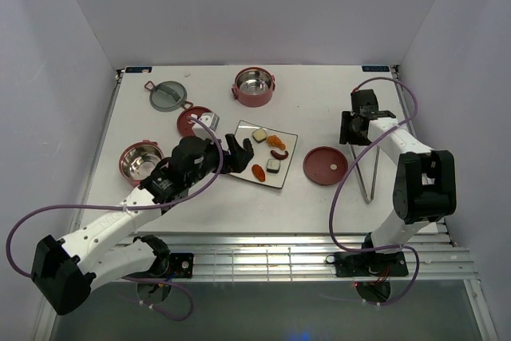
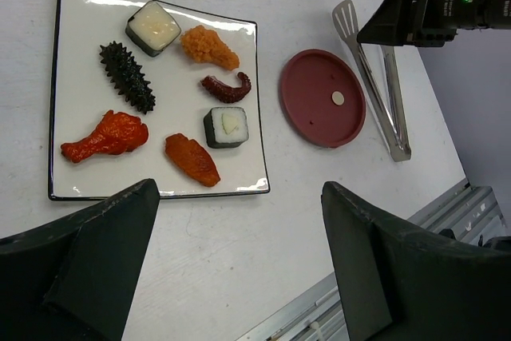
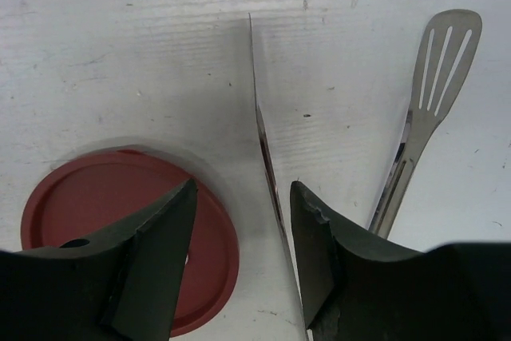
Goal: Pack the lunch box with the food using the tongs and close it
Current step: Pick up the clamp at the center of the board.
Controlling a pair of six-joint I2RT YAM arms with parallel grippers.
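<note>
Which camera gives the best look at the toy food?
The left wrist view: all seven food pieces lie unblocked on the plate. The top view shows them tiny, some hidden behind the left fingers. The right wrist view shows none, only tongs and a red lid.

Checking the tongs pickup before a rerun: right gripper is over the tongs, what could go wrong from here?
1. Only one arm of the tongs sits between the right gripper's fingers; the slotted arm lies outside, so closing may catch one arm and twist them.
2. The red lid lies right beside one finger; coming down could bump or drag it.
</note>
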